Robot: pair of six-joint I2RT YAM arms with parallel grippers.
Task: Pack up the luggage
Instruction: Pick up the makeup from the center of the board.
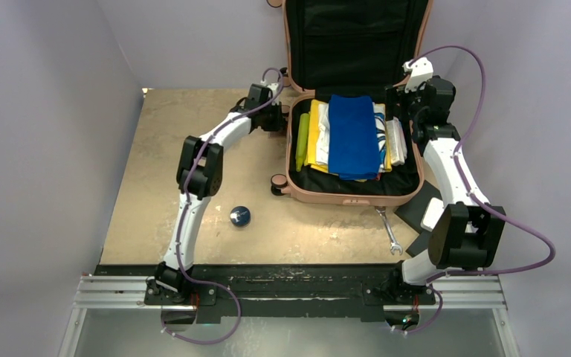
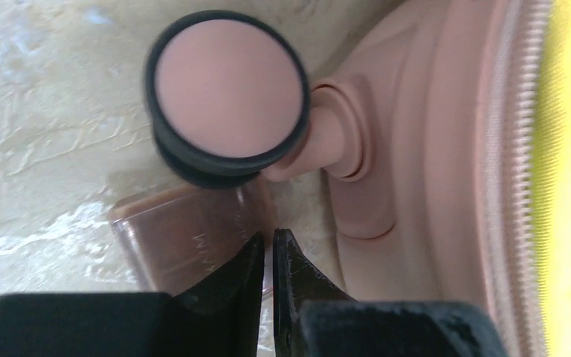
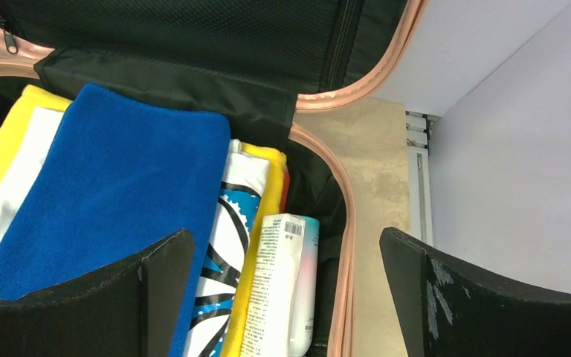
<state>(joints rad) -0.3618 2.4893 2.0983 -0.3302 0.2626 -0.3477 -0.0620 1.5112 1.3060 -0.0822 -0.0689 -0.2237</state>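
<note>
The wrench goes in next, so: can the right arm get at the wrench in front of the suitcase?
Probably yes: the wrench lies uncovered, though close to that arm's base, and the right gripper is open and empty.

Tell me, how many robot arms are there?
2. The left arm reaches to the suitcase's left side; the right arm reaches to its right edge. No more seem hidden.

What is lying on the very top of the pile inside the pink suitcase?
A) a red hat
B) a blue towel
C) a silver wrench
B: a folded blue towel lies uppermost on the pile in the open pink suitcase.
</note>
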